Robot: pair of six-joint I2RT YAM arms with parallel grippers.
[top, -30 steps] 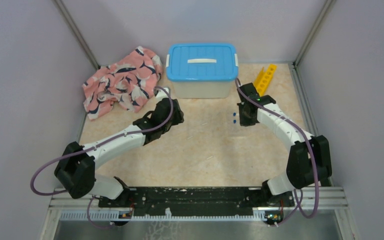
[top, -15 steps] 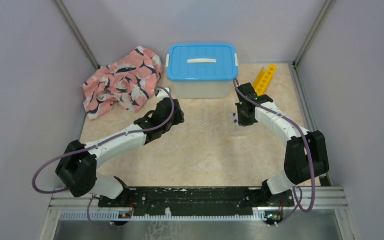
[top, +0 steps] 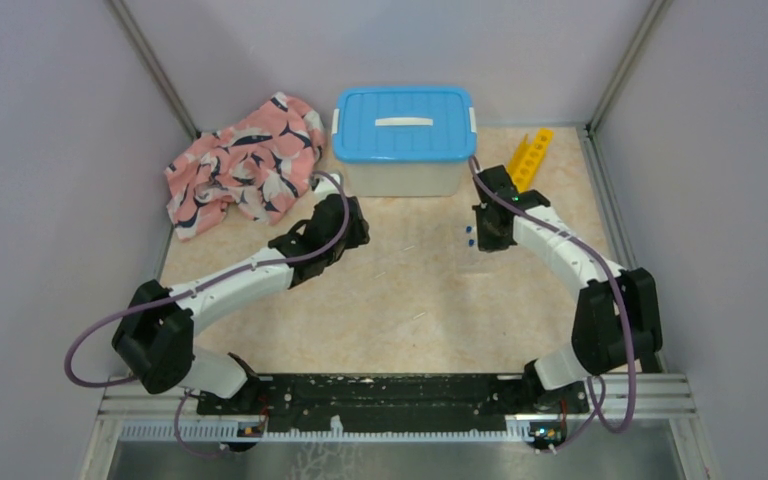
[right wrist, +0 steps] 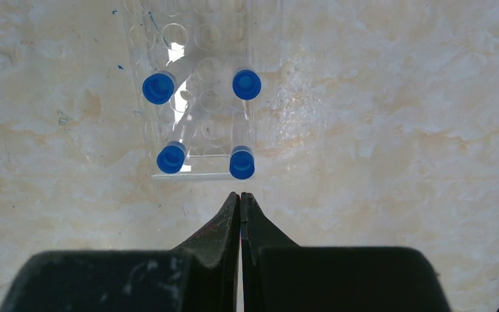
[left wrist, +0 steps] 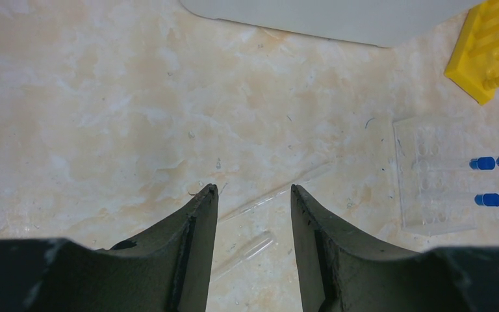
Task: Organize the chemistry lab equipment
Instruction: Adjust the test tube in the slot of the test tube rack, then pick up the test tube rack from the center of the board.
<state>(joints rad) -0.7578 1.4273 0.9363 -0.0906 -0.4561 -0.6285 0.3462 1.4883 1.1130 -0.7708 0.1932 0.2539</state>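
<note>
In the right wrist view, several clear tubes with blue caps stand in a clear holed block. My right gripper hangs just short of the block's near edge, shut and empty. From above, the blue caps show beside that gripper. My left gripper is open, low over the table, with nothing between its fingers. Two thin clear tubes lie flat on the table under it, one past the fingertips and one between the fingers. The yellow holed rack lies at the back right.
A white bin with a blue lid stands at the back centre, right behind both grippers. A pink whale-patterned cloth is bunched at the back left. Walls close in the table on three sides.
The right arm's elbow has swayed slightly. Both grippers stay where they were, with their jaws unchanged.
</note>
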